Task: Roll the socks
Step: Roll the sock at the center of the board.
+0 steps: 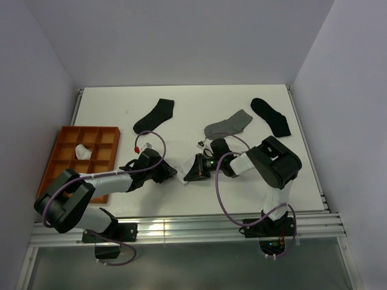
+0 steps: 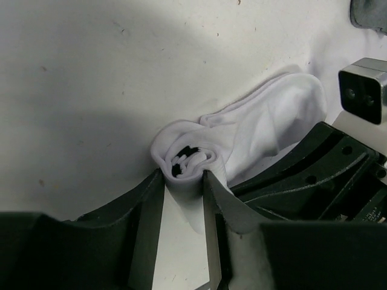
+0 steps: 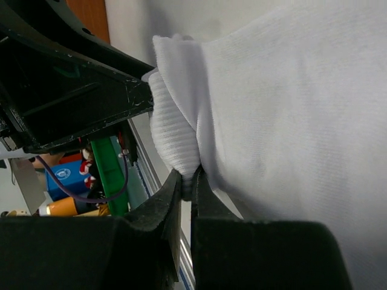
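Observation:
A white sock (image 2: 254, 130) lies on the table, its near end wound into a small roll (image 2: 184, 154) with black stripes showing inside. My left gripper (image 2: 183, 176) has a finger pressed on each side of that roll. My right gripper (image 3: 187, 178) is shut on a fold of the same sock (image 3: 290, 121), close beside the left one. In the top view the left gripper (image 1: 171, 172) and right gripper (image 1: 192, 172) meet near the table's front middle and hide the sock. A grey sock (image 1: 228, 124) lies flat behind them.
Two black socks (image 1: 154, 115) (image 1: 270, 116) lie flat toward the back. An orange compartment tray (image 1: 66, 136) at the left holds a small white bundle (image 1: 83, 151). The table's front edge rail (image 1: 181, 226) runs just below the grippers.

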You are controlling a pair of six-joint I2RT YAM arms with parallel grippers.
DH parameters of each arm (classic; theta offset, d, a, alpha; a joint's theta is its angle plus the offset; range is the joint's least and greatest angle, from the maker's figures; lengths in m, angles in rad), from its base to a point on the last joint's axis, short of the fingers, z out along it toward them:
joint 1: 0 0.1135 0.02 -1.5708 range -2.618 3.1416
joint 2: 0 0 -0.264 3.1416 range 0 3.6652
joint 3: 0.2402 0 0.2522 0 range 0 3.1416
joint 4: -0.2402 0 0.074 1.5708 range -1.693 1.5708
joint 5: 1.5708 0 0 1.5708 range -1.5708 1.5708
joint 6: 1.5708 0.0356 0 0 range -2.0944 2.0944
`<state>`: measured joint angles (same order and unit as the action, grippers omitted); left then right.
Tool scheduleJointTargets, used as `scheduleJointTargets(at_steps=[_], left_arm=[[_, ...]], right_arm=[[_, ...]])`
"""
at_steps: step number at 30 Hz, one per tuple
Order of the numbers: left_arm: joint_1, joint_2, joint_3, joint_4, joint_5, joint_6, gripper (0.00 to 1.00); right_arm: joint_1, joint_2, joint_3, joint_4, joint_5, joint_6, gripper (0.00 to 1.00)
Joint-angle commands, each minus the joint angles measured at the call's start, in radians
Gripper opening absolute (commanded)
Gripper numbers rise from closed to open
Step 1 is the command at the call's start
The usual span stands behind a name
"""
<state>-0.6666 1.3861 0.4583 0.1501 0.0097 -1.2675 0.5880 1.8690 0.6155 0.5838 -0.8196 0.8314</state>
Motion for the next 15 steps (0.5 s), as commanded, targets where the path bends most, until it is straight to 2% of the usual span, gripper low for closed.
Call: scheduleJointTargets(at_steps=[1,4,8,11,15], left_arm=[[-0.017,0.056,0.029,-0.047,-0.005,0.028,0.36],[-0.03,0.085,0.055,-0.089,-0.005,0.033,0.36],[-0.034,0.105,0.086,-0.147,-0.043,0.036,0.36],[-0.039,0.097,0.105,-0.21,-0.076,0.036,0.36],[-0.044,0.094,0.141,-0.271,-0.112,0.048,0.36]], right_arm=[[-0.002,-0.013,-0.01,-0.191,0.117,-0.106,0.06],[0.009,-0.088,0.001,-0.243,0.16,-0.158,0.2],[0.021,-0.22,0.021,-0.376,0.276,-0.215,0.34],[0.021,-0.326,0.053,-0.493,0.409,-0.259,0.39],[0.021,-0.398,0.099,-0.596,0.561,-0.32,0.4]])
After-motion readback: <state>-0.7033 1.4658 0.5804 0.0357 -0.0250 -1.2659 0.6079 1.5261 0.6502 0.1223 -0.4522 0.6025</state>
